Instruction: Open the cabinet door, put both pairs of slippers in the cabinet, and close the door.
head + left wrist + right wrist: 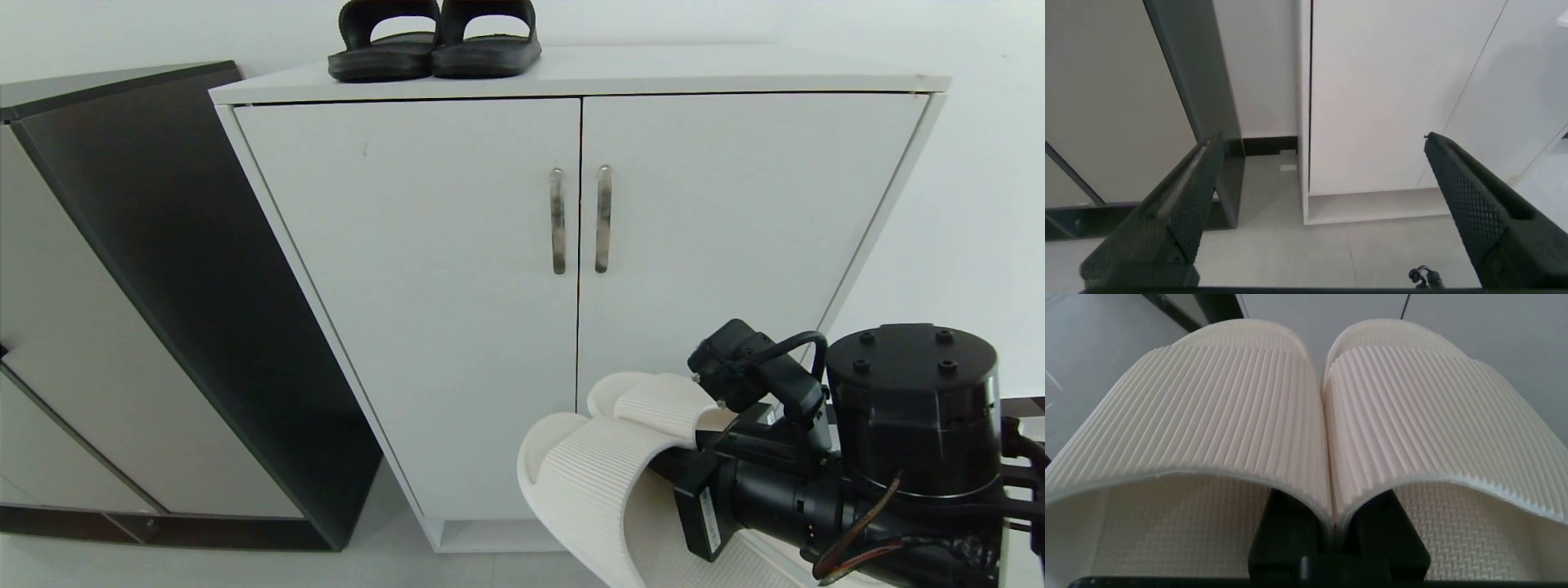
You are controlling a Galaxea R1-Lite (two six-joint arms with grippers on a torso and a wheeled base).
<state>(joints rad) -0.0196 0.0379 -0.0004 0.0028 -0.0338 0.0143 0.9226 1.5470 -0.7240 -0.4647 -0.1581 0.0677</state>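
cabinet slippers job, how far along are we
Nothing is stored yet: both cabinet doors are shut. In hand: the right tool grips the white slippers, low in front of the doors. Left to do: open a door, put that pair in, fetch the black slippers from the cabinet top, close up. The left tool hangs open and empty.

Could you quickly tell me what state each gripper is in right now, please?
Left gripper: open, holding nothing.
Right gripper: shut on the pair of white slippers.
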